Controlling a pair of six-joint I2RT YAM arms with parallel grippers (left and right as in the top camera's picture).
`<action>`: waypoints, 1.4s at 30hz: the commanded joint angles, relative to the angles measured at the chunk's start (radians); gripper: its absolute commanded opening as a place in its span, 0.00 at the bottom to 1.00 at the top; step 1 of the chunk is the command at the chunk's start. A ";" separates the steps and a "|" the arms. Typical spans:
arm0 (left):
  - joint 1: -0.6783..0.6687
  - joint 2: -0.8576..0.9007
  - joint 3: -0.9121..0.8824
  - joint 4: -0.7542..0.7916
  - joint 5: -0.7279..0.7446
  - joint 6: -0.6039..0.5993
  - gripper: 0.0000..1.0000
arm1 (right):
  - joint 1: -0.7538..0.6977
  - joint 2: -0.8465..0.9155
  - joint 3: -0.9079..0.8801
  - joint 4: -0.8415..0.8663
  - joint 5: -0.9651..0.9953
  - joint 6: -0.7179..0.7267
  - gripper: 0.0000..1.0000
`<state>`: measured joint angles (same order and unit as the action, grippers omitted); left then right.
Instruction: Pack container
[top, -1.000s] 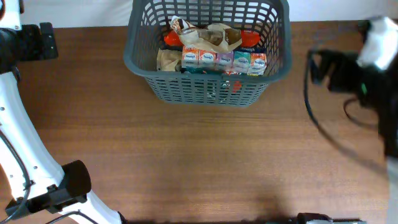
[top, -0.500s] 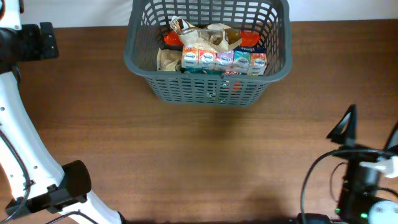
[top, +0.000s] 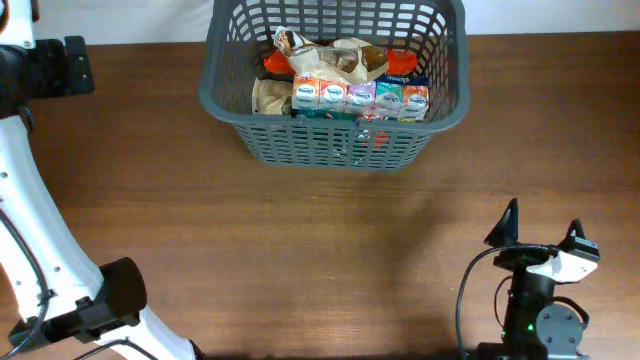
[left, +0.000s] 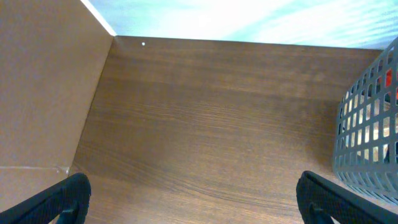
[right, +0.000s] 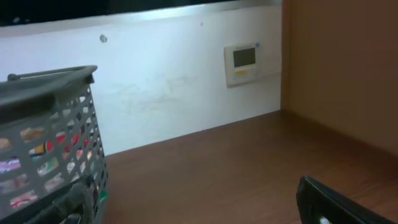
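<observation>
The dark grey basket (top: 335, 140) stands at the back middle of the wooden table and holds several packets, among them a row of small colourful cartons (top: 360, 97). Its slotted wall shows at the right edge of the left wrist view (left: 370, 130) and at the left of the right wrist view (right: 50, 143). My right gripper (top: 540, 232) is open and empty near the table's front right, well short of the basket. My left gripper (left: 193, 199) is open and empty over bare wood to the left of the basket.
The left arm's white links and black joints (top: 60, 290) run along the table's left side. A white wall with a small thermostat panel (right: 244, 62) lies behind the table. A brown panel (left: 43, 81) borders the left side.
The right arm has swung from the back right down to the front right of the table and points level toward the back there. The basket and the left arm have not moved.
</observation>
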<state>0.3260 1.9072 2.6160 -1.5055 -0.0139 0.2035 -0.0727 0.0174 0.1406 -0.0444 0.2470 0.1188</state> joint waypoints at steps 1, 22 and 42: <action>0.004 -0.006 0.000 0.001 0.008 -0.012 0.99 | 0.014 -0.014 -0.019 0.004 0.020 -0.010 0.99; 0.004 -0.006 0.000 0.001 0.008 -0.012 0.99 | 0.013 -0.014 -0.107 -0.075 0.020 -0.010 0.99; -0.240 -0.726 -0.808 0.081 -0.007 0.010 0.99 | 0.013 -0.014 -0.107 -0.075 0.020 -0.010 0.99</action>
<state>0.0875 1.3125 1.9541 -1.4841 -0.0116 0.2016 -0.0681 0.0147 0.0395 -0.1158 0.2474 0.1120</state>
